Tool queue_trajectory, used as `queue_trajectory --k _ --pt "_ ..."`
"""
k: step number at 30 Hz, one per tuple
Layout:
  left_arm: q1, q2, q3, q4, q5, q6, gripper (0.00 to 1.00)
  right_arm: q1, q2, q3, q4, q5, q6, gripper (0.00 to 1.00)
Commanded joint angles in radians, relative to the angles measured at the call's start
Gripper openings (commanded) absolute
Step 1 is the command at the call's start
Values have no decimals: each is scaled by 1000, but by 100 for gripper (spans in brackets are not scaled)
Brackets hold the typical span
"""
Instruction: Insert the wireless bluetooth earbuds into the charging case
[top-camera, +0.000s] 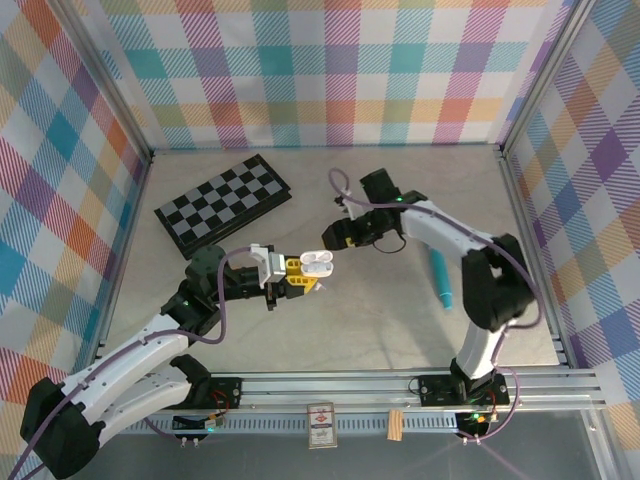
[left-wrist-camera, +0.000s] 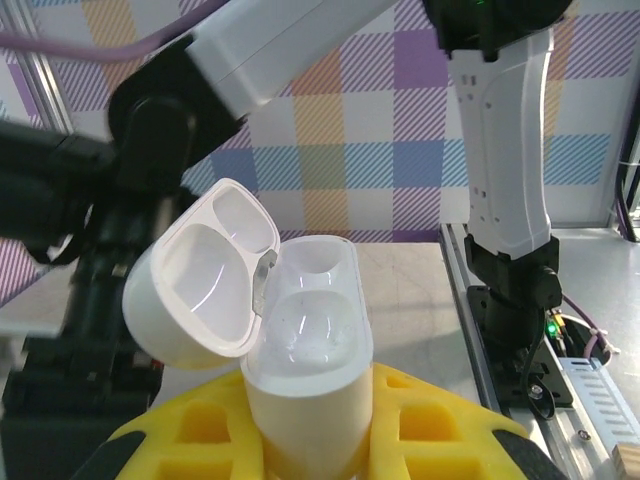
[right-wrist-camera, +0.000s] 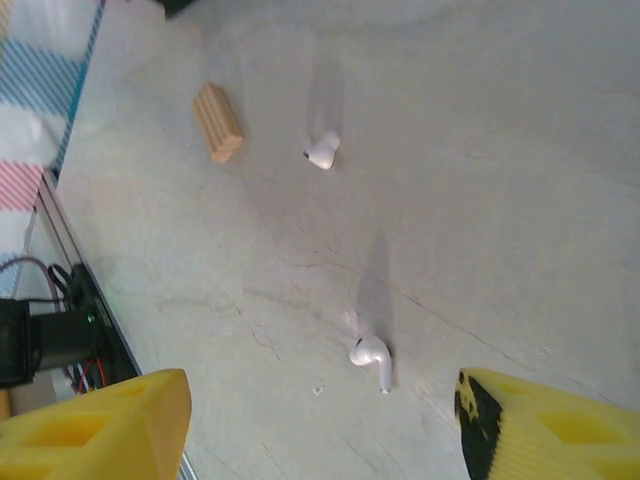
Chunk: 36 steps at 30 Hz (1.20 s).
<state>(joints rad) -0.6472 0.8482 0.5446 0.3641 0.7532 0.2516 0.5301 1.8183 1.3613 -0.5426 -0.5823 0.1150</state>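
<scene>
OK, left pincer (left-wrist-camera: 320, 435) is clamped on the open charging case (left-wrist-camera: 305, 340), lid flipped back. Right pincer (right-wrist-camera: 325, 430) is spread wide, gripping nothing, above the surface (right-wrist-camera: 480, 150). Two white earbuds (right-wrist-camera: 371, 355) lie loose there. One is just ahead of the finger gap. The second earbud (right-wrist-camera: 322, 151) is farther out, near a wooden block (right-wrist-camera: 217, 122).

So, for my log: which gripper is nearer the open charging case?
Left. The left gripper holds the charging case; the right gripper hangs open just beyond it.
</scene>
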Motion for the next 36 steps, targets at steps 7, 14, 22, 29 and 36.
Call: queue_trajectory --k 7,14,22,29,36 --pt "-2 -29 -8 -37 6 13 8 87 240 170 -129 -66 -116 65" --pt "-2 -28 -7 -38 9 8 8 111 354 224 -133 -103 -137 62" --pt "-2 -12 0 -39 24 7 8 113 391 202 -127 -111 -156 59" --pt "-2 7 6 -27 30 8 8 115 335 123 -131 -112 -181 52" --pt "-2 18 12 -21 38 8 8 124 296 68 -122 -112 -187 50"
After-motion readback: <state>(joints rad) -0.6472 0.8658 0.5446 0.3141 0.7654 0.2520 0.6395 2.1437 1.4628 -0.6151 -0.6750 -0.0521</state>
